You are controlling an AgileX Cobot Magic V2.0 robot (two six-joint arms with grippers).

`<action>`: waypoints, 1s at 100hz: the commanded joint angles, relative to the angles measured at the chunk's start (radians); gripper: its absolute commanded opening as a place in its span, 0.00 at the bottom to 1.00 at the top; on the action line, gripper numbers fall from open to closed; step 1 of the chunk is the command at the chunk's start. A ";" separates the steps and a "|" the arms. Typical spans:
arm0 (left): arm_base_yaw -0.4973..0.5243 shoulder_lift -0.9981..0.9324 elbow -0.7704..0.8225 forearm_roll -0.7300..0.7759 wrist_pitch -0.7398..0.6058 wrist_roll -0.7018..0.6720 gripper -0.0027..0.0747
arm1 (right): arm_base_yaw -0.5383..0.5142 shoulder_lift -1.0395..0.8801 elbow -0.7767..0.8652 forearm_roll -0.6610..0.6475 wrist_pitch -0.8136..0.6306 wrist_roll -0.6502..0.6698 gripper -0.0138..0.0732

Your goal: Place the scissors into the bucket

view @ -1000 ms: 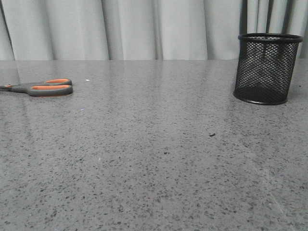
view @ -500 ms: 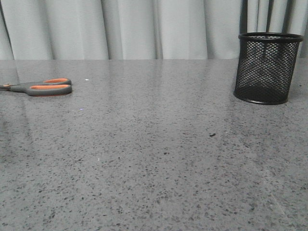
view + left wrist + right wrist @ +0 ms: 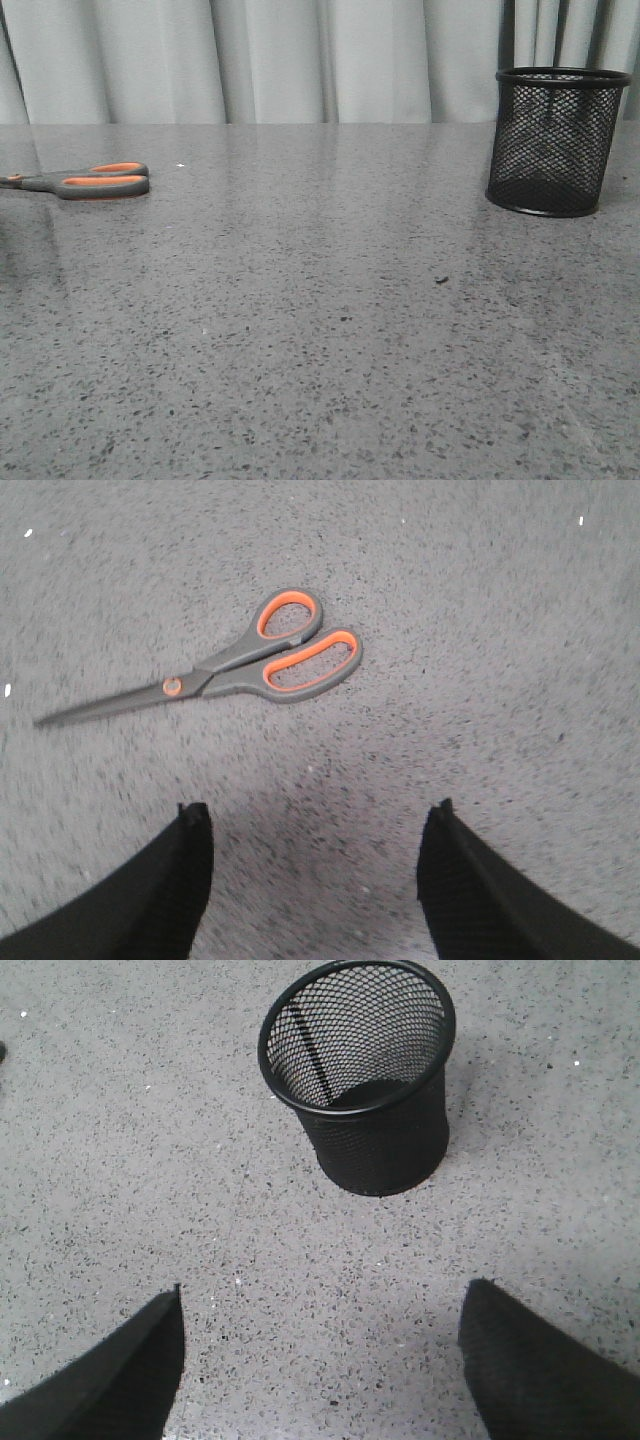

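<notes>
The scissors, grey handles lined orange, lie flat and closed at the far left of the table; they also show in the left wrist view. My left gripper is open and empty, hovering above the table a short way from the scissors' handles. The bucket, a black wire-mesh cup, stands upright at the far right; the right wrist view shows it empty. My right gripper is open and empty above the table, short of the bucket. Neither gripper shows in the front view.
The grey speckled table stretches between scissors and bucket. A pale curtain hangs behind the table's far edge. A small dark speck lies on the surface right of centre.
The scissors and bucket have not moved. The front view has shifted very slightly.
</notes>
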 commanded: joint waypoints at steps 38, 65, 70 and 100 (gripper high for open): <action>0.000 0.524 -0.501 0.016 0.185 0.710 0.55 | -0.004 -0.001 -0.035 0.020 -0.059 -0.041 0.75; 0.000 0.698 -0.594 0.120 0.290 0.846 0.55 | -0.004 -0.001 -0.035 0.020 -0.057 -0.045 0.75; 0.000 0.715 -0.594 0.124 0.290 0.867 0.55 | -0.004 -0.001 -0.035 0.020 -0.057 -0.047 0.75; -0.029 0.776 -0.599 0.124 0.251 0.931 0.55 | -0.004 -0.001 -0.035 0.020 -0.057 -0.050 0.75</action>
